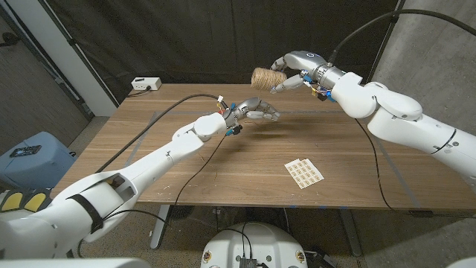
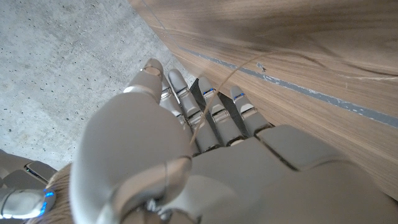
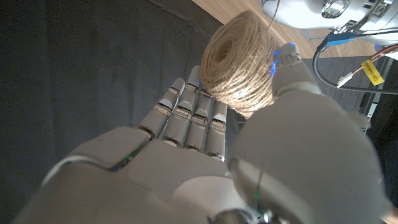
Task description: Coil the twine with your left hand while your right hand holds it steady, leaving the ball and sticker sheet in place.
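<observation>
Holding the twine ball [image 1: 268, 78] up off the tabletop [image 1: 223, 167], the right hand [image 1: 291, 72] has it pinned between thumb and fingers, well above the far edge of the wood. From the right wrist view you can see the ball [image 3: 239, 59] end-on, wound in neat loops, with the fingers [image 3: 186, 115] cupped under it and the thumb pressing against its side.

Left hand [image 1: 253, 112] is hovering over the middle-far part of the tabletop, a bit lower than the ball and just beside it on the robot's left. Fingers are partly curled and point to the right, below the ball. In the left wrist view a thin strand of twine [image 2: 214, 99] runs from between the thumb and palm of that hand [image 2: 186, 162] and over the fingers, so the strand is draped on it, but I honestly can't tell whether it's actually pinched or just lying there.

Sticker sheet [image 1: 304, 172] is lying flat on the tabletop nearer the front, on the robot's right side, well apart from both hands.

A small white box [image 1: 146, 84] sits at the far left corner of the tabletop.
</observation>
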### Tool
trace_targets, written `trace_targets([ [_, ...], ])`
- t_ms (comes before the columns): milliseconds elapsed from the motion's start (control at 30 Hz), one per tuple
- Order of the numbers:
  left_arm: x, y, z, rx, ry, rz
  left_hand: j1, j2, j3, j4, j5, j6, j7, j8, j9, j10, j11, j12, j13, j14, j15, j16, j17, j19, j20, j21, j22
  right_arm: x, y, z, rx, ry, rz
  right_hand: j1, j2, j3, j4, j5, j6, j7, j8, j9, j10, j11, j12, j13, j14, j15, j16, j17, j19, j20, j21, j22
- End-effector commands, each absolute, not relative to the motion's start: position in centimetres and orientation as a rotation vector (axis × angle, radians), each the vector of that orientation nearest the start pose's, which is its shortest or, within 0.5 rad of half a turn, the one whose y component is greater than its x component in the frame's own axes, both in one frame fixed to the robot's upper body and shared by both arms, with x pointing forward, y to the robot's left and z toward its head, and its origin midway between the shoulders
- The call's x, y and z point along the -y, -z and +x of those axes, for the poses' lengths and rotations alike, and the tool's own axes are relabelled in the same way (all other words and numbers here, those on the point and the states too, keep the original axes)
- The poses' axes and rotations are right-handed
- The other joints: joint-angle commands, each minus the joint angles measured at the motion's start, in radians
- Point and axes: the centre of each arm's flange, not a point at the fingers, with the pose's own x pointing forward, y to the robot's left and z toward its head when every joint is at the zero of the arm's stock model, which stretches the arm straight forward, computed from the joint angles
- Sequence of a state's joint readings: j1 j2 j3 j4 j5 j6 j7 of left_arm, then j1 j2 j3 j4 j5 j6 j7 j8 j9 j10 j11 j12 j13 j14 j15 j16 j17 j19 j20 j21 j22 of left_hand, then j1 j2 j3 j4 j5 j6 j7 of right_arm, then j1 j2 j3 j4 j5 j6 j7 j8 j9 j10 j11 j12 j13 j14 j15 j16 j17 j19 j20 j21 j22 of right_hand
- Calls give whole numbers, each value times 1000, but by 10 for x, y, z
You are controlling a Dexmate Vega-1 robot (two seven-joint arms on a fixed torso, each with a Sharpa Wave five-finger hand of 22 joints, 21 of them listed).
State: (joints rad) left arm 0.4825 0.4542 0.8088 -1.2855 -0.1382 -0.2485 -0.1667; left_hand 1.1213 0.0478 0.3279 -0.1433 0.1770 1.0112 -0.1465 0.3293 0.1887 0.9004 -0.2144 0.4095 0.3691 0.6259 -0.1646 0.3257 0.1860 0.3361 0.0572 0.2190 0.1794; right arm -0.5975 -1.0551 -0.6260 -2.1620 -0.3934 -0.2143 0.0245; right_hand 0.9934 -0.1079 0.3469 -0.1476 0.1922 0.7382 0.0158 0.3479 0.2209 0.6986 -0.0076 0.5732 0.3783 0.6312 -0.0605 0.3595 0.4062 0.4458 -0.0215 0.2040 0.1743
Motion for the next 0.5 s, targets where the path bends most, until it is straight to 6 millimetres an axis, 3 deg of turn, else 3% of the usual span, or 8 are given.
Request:
trace_targets([
  [33,-71,-33,642,712,628,737,1,5,0,0,6,14,4,5,2,12,2,4,6,15,-3,4,3,10,-1,6,2,178,-148,490,958,-28,-1534,58,67,-3,0,3,107,-99,3,4,110,-99,3,6,7,-141,7,3,10,0,3,2],
  [500,-61,-31,638,707,653,749,0,7,-4,-1,6,16,7,4,3,13,2,-1,11,20,-2,6,5,10,1,4,2,180,-152,499,946,-9,-1562,58,68,-5,0,3,110,-101,2,4,107,-98,3,10,8,-142,5,4,12,-1,2,2],
])
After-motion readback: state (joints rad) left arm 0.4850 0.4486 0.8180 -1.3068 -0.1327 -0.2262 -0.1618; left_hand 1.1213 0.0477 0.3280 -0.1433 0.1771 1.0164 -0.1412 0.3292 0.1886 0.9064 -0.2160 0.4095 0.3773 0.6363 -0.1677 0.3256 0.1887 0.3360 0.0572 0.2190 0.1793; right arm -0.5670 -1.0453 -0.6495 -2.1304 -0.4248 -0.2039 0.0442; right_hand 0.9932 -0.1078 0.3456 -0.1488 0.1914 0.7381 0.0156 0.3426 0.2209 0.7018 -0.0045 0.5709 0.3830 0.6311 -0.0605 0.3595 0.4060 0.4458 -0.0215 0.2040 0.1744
